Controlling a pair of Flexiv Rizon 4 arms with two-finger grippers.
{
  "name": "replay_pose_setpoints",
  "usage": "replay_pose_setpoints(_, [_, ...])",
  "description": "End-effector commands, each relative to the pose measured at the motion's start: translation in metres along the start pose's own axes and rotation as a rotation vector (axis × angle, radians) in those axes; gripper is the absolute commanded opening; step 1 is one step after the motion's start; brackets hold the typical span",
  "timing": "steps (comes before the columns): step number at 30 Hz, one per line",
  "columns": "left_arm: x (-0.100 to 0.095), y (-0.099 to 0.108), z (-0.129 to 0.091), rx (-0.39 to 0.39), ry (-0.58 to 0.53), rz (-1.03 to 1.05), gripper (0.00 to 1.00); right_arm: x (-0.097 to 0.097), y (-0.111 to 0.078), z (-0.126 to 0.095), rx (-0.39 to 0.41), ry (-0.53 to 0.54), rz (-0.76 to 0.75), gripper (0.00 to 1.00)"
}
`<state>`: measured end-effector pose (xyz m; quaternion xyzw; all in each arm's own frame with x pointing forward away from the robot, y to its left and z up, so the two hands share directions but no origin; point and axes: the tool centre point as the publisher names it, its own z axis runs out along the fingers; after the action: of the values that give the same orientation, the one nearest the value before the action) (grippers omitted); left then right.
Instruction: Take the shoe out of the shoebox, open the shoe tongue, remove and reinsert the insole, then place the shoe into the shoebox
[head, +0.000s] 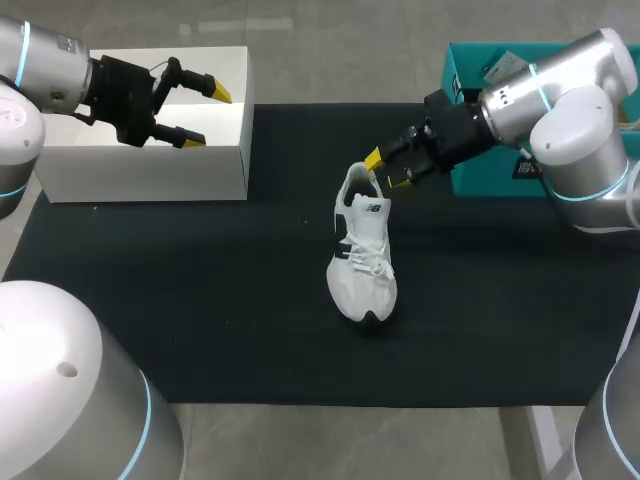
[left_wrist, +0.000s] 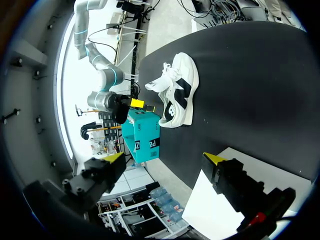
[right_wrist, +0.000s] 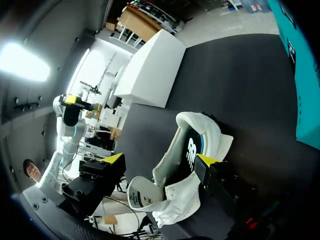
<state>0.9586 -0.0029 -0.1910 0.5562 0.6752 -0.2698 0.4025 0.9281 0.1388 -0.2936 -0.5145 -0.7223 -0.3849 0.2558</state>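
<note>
A white lace-up sneaker (head: 362, 255) with a dark logo on its side stands upright on the black-matted table (head: 200, 300), well clear of the white cardboard shoebox (head: 150, 175). The right claw (head: 388, 170) sits at the shoe's heel collar with its yellow-tipped fingers apart. The left claw (head: 207, 116) hangs over the open shoebox, fingers spread and holding nothing, while a printed teal box (head: 470, 70) sits at the table's far right.

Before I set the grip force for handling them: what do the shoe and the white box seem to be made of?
The shoe looks like soft white fabric, perhaps mesh, with a matte finish and woven laces. The white box is probably cardboard, going by its thin flat walls and smooth matte faces.
</note>
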Motion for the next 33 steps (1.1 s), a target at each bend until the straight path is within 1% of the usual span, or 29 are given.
replay_pose_setpoints(1, [0.000,0.000,0.000,0.000,0.003,0.001,1.00,0.017,0.004,-0.011,0.015,-0.146,0.027,0.00])
replay_pose_setpoints(7, [0.000,0.000,0.000,0.000,0.003,0.001,1.00,0.030,0.009,-0.016,0.005,-0.215,0.024,0.00])
replay_pose_setpoints(8, [0.000,0.000,0.000,0.000,0.003,0.001,1.00,0.034,0.011,-0.016,-0.026,-0.201,0.019,0.00])
replay_pose_setpoints(25, [0.000,0.000,0.000,0.000,0.003,0.001,1.00,0.034,0.011,-0.016,-0.026,-0.201,0.019,0.00])
replay_pose_setpoints(27, [0.000,0.000,0.000,0.000,0.003,0.001,1.00,0.031,0.013,-0.005,0.078,-0.370,0.079,0.00])
replay_pose_setpoints(28, [0.000,0.000,0.000,0.000,0.003,0.001,1.00,0.031,0.014,0.000,0.109,-0.447,0.100,0.00])
replay_pose_setpoints(29, [0.000,0.000,0.000,0.000,0.003,0.001,1.00,0.030,0.014,0.004,0.127,-0.488,0.108,0.00])
replay_pose_setpoints(30, [0.000,0.000,0.000,0.000,0.003,0.001,1.00,0.029,0.014,0.006,0.125,-0.505,0.109,0.00])
replay_pose_setpoints(32, [0.000,0.000,0.000,0.000,0.003,0.001,1.00,0.027,0.012,0.010,0.130,-0.597,0.139,0.00])
replay_pose_setpoints(33, [0.000,0.000,0.000,0.000,0.003,0.001,1.00,0.026,0.012,0.011,0.117,-0.607,0.139,0.00])
